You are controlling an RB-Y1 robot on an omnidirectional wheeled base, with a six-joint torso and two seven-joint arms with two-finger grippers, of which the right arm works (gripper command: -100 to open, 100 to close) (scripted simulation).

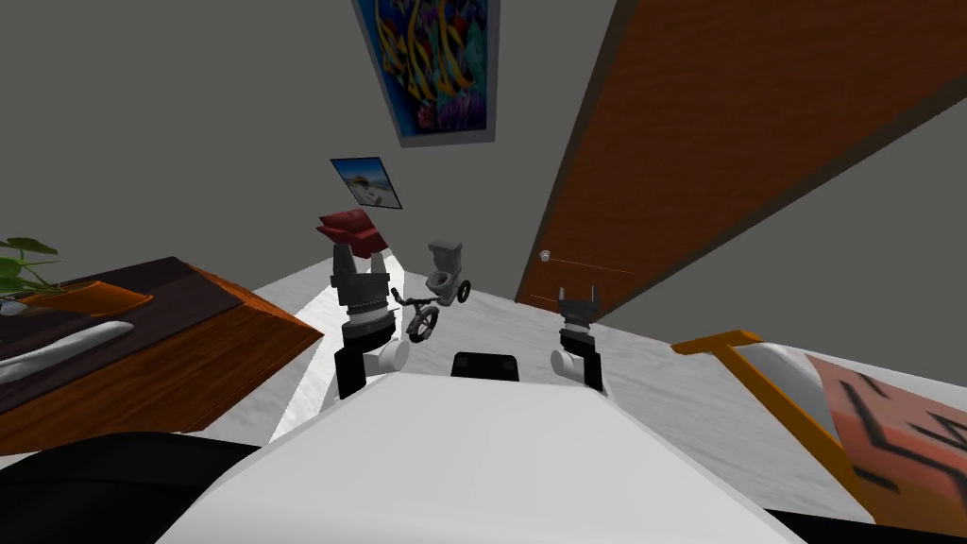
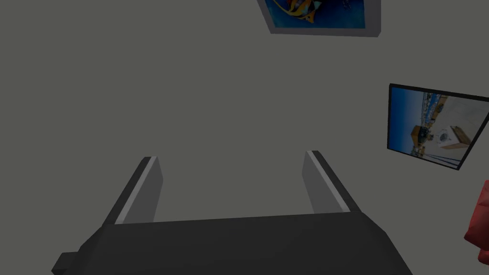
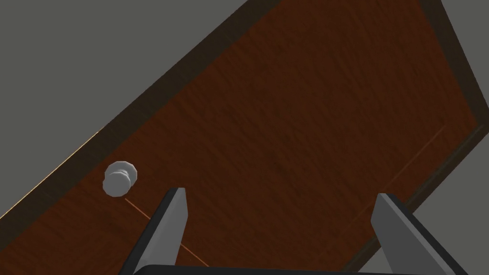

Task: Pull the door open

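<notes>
A brown wooden door (image 1: 737,123) in a dark frame fills the wall ahead on my right; in the right wrist view the door (image 3: 296,119) lies just beyond the fingers. Its small grey round knob (image 1: 545,255) sits near the door's left edge. My right gripper (image 1: 577,297) stands open below and right of the knob, apart from it. The right wrist view has the knob (image 3: 120,178) off to the side of one finger, outside the open gripper (image 3: 281,215). My left gripper (image 1: 362,266) is raised at the left, and its wrist view shows it (image 2: 231,179) open and empty.
A wooden table (image 1: 142,349) with a potted plant (image 1: 28,274) stands at the left. An orange-framed bed (image 1: 850,416) lies at the right. A toy tricycle (image 1: 430,307), a grey toilet (image 1: 446,269) and a red cushion (image 1: 351,229) sit ahead by the wall.
</notes>
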